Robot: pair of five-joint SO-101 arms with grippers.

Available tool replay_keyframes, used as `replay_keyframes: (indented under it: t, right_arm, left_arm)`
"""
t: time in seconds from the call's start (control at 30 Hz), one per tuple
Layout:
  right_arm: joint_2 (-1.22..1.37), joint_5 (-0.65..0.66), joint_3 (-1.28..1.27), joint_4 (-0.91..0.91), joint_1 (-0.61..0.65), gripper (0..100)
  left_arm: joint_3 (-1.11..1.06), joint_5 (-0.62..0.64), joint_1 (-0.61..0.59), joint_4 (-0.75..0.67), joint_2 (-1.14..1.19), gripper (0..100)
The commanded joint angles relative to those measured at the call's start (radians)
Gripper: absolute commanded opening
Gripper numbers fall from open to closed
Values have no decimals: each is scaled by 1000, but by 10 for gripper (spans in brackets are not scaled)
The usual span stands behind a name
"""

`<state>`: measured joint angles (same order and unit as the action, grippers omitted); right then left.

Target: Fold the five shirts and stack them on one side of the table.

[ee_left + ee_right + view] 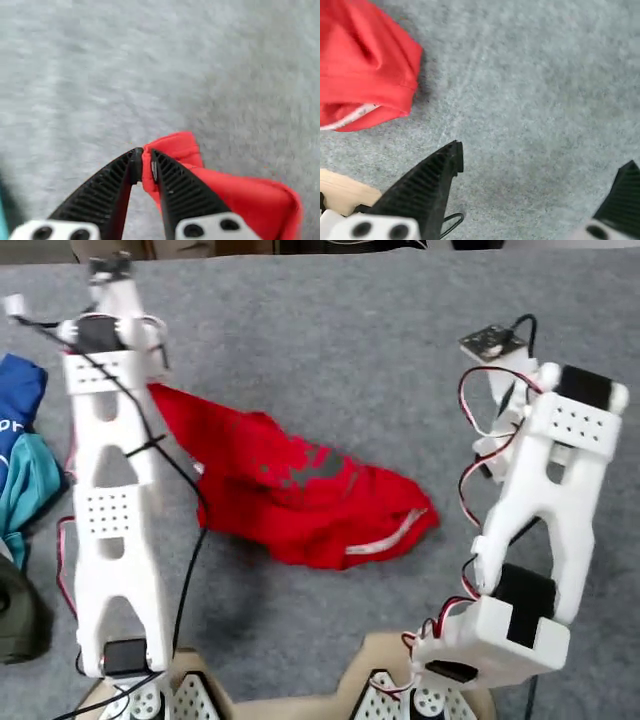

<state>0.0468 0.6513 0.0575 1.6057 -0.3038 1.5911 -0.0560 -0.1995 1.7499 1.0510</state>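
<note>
A crumpled red shirt (290, 490) with a grey print lies in the middle of the grey table. Its far left corner is pinched in my left gripper (145, 152), which is shut on the fabric (240, 195) well above the table. In the high view the left arm stretches along the table's left side and its gripper (148, 375) is at that corner. My right gripper (543, 155) is open wide over bare table, apart from the shirt's right end (365, 65) with its white-striped hem. The right arm (550, 500) stands folded at the right.
More shirts sit at the left edge: a blue one (18, 390), a teal one (35, 480) and a dark one (20, 615). The arms' wooden base (290, 702) is at the front edge. Grey table (330, 350) lies open beyond the red shirt.
</note>
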Motion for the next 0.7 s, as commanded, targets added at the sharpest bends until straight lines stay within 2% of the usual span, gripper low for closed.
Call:
replay_keyframes:
  t: [0.0,0.1,0.2,0.27,0.53,0.67]
  right_arm:
    - [-12,-15,64,20,62,447]
    - [-12,-15,79,55,125,447]
    - [-12,-15,96,74,191,447]
    - [-12,-15,99,75,231,447]
    - [-12,-15,97,83,308,447]
    - [-12,-15,99,120,325,447]
  left_arm:
    - [44,2,-71,12,-166,20]
    - [-46,2,-118,12,-268,20]
    - [-261,-5,-141,12,-387,20]
    - [-459,-31,-138,12,-476,20]
    - [-1356,-279,-54,11,-792,20]
    - [-1676,-361,-48,11,-880,20]
